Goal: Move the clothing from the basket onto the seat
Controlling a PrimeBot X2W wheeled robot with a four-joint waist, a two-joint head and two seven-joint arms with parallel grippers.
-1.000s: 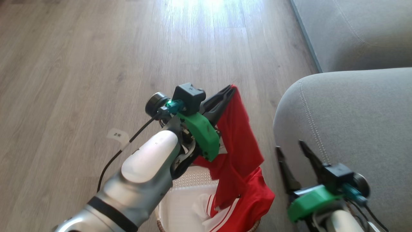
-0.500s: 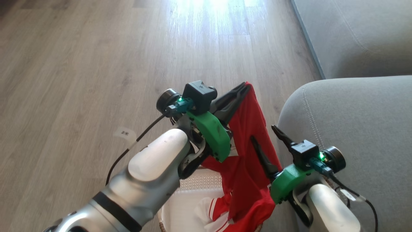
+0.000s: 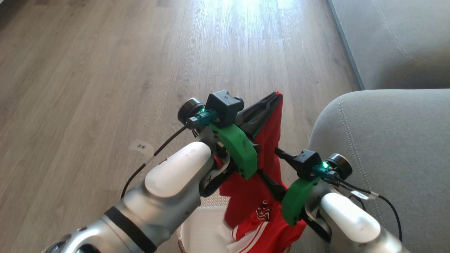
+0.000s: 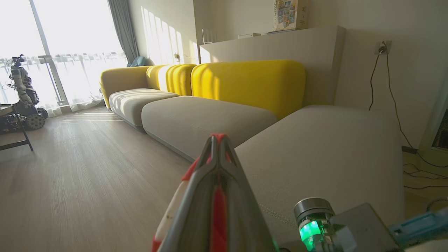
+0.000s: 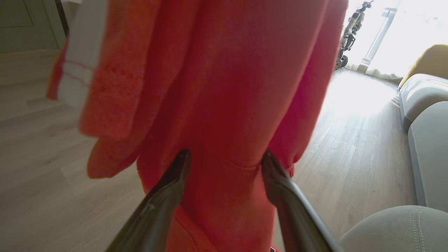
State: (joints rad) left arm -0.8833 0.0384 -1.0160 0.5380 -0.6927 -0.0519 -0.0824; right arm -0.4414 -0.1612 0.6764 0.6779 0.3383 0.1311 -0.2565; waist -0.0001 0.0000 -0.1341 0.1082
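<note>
- Underfoot, wood-plank floor (image 3: 105, 70) lies open ahead and to the left of both sets of jaws; no obstacle is noted there.
- Jaws of the left gripper (image 3: 273, 99) are pressed together on the top edge of the red jersey (image 3: 269, 137), which is held raised above the basket (image 3: 211, 202).
- Jersey hangs straight down from those jaws with its long axis vertical. Its printed lower end trails into the basket, where red-and-white striped cloth (image 3: 246, 235) also lies.
- Jaws of the right gripper (image 5: 224, 155) stand wide apart, one finger on either side of the hanging cloth, below the left jaws. Nothing is clamped.
- To the right of both sets of jaws lies the grey sofa (image 3: 386, 140), its rounded edge just beside the right forearm. The right arm is the nearer.
- Judgement: the coming move turns on the right jaws closing at mid-length. A lift should then clear the tail over the basket rim before the carry rightward onto the cushion. The tail may snag.
</note>
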